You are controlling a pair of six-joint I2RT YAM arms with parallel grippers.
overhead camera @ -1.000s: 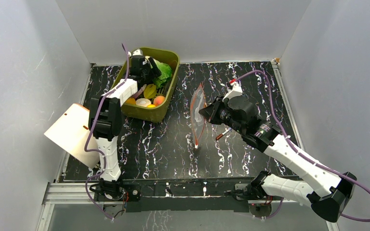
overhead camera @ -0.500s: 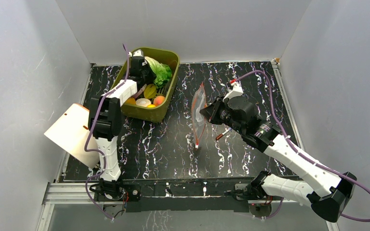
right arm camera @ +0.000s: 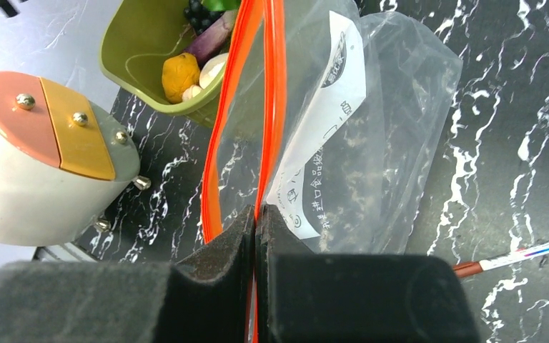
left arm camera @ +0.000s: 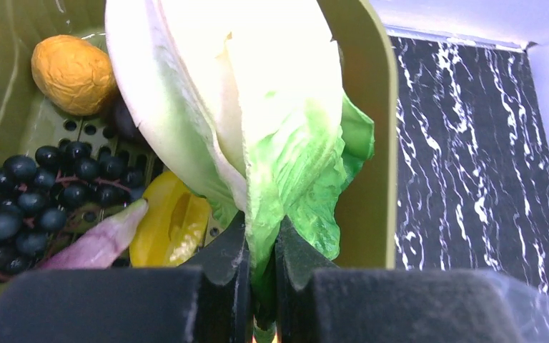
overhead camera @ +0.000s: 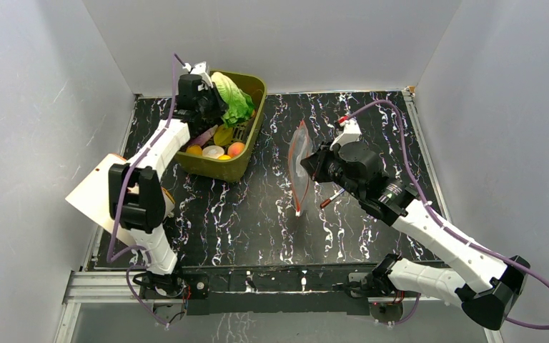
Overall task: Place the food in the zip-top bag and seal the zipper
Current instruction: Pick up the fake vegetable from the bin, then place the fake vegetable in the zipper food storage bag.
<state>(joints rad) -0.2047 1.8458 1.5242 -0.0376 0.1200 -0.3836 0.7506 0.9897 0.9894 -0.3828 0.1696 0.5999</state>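
Note:
My left gripper [left arm camera: 261, 246] is shut on a leaf of the green-white cabbage [left arm camera: 257, 107], held up over the olive-green bin [overhead camera: 239, 166]; the cabbage [overhead camera: 230, 98] and left gripper [overhead camera: 211, 100] also show in the top view. Other food lies in the bin: an orange ball [left arm camera: 73, 73], dark grapes [left arm camera: 36, 186], a yellow piece [left arm camera: 170, 223]. My right gripper [right arm camera: 256, 214] is shut on one side of the red-orange zipper [right arm camera: 273, 93] of the clear zip-top bag [right arm camera: 372, 136]. The bag [overhead camera: 299, 166] hangs mouth towards the bin, with its mouth parted.
A red-and-white pen-like stick [overhead camera: 331, 198] lies on the black marbled table [overhead camera: 243, 214] under my right arm. A white and orange round object [right arm camera: 36, 157] sits at the table's left edge, and it shows pale in the top view [overhead camera: 100, 193]. Grey walls enclose the table.
My left gripper has shut on the cabbage and lifted it up out of the bin. The right gripper has raised the bag slightly, and the bag hangs more upright.

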